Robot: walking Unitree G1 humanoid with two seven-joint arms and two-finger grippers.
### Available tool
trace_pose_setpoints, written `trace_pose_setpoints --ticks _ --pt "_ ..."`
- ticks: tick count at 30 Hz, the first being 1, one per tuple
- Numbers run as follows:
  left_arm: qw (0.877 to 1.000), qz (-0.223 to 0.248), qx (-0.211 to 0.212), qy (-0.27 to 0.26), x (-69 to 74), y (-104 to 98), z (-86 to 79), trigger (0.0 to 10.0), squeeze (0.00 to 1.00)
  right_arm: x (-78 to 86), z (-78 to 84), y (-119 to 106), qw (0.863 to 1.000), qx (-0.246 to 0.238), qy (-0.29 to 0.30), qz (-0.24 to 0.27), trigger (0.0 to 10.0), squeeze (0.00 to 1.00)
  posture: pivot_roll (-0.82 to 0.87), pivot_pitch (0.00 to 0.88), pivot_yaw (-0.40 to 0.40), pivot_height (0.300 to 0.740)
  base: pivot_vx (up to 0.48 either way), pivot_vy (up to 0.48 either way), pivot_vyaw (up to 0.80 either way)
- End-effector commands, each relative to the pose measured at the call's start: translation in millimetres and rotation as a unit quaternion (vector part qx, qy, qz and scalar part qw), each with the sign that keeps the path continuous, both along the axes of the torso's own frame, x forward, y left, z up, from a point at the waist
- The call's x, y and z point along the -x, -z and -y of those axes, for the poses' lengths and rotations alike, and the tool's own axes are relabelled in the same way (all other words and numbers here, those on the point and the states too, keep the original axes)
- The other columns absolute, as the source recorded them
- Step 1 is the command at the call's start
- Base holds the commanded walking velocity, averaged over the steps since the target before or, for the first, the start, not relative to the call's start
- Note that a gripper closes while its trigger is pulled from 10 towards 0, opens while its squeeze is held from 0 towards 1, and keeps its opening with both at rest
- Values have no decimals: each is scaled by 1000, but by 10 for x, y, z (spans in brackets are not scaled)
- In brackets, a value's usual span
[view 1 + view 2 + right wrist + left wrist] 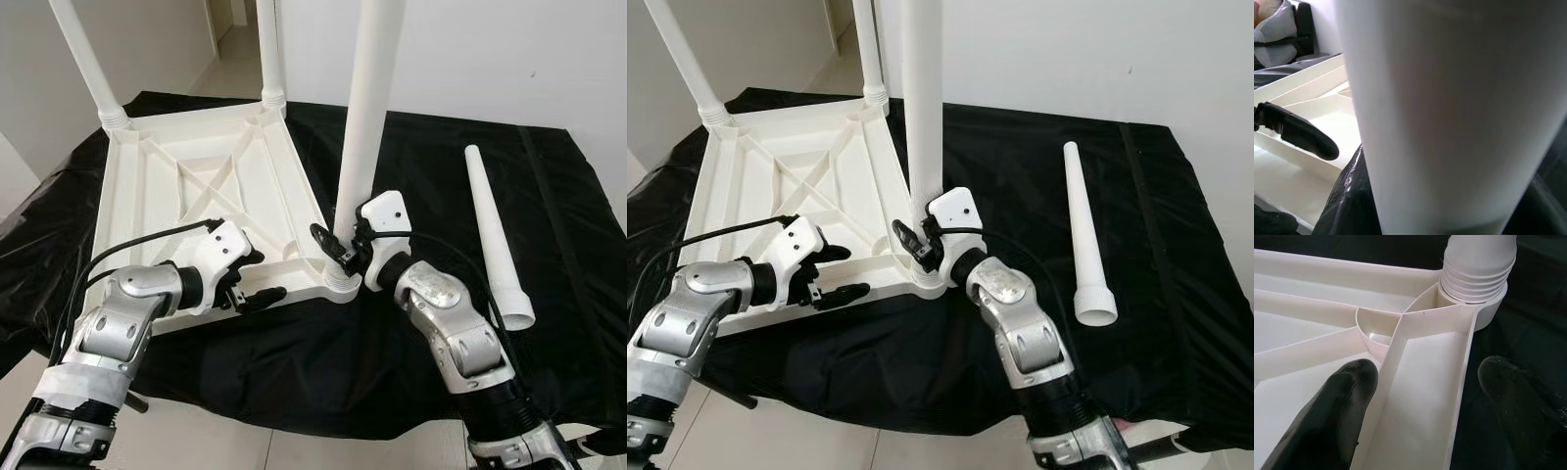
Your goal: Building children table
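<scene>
Here — right hand [338, 250] around leg [367, 108]

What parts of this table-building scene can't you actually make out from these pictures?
- Tops of the three standing legs: cut off by the top edge in both eye views.
- How deep the near leg sits in its socket: hidden by the right gripper.
- Tabletop's fourth corner: hidden behind the left gripper and arm.
- Right wrist view: leg too close, blurred.

Probably a home: tiled floor [240, 69], doorway [230, 24].

White tabletop [196, 186] and legs [367, 108] on black cloth [431, 176].
</scene>
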State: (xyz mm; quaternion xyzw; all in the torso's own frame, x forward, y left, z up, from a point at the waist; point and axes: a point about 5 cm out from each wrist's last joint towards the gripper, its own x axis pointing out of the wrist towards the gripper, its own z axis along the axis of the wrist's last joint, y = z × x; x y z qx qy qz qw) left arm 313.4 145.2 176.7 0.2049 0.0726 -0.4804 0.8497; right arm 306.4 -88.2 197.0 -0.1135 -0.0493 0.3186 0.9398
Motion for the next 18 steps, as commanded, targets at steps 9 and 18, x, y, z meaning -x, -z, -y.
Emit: trace_pose_setpoints --ticks 9,18 --pt "998 27 0 -50 -40 -29 -52 10000 0 -2 227 778 973 26 147 -178 10000 0 -62 97 60 740 0 0 0" --pt "998 27 1 -52 -45 -20 -53 10000 0 108 234 922 950 36 260 -169 10000 0 -64 98 61 740 0 0 0"
